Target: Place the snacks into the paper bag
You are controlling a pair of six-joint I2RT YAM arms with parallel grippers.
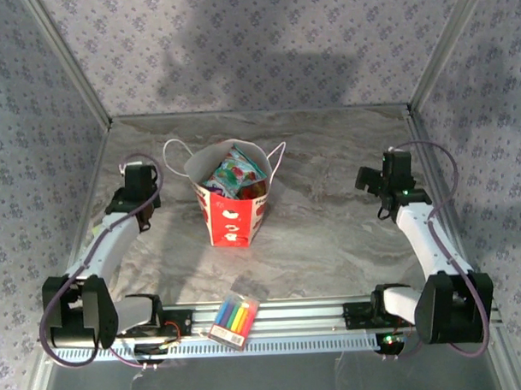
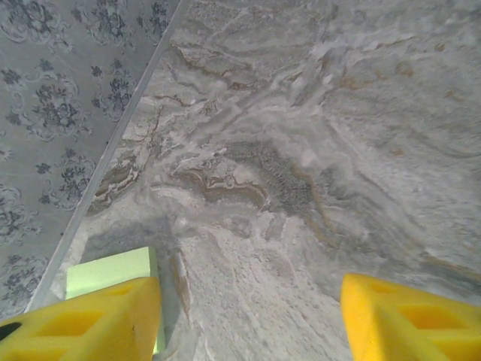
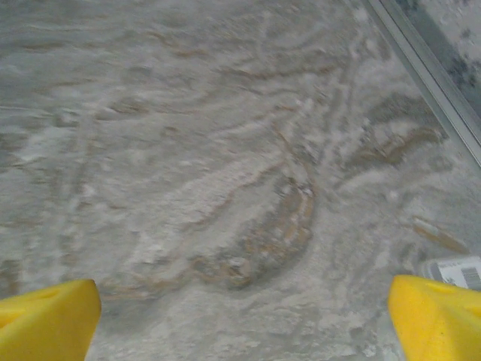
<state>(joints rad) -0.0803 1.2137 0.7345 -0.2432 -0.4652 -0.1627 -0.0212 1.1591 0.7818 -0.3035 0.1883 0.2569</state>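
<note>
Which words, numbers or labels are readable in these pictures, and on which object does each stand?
No text here can be read.
Paper bag: print on the front, too small to read.
Marker box: pale label at its near end, too small to read.
White sticker in the right wrist view: barcode-like lines, blurred.

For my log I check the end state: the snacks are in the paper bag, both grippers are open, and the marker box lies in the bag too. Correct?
Not quite. The marker box lies outside the paper bag, on the near rail, as the top external view shows. The rest holds.
</note>
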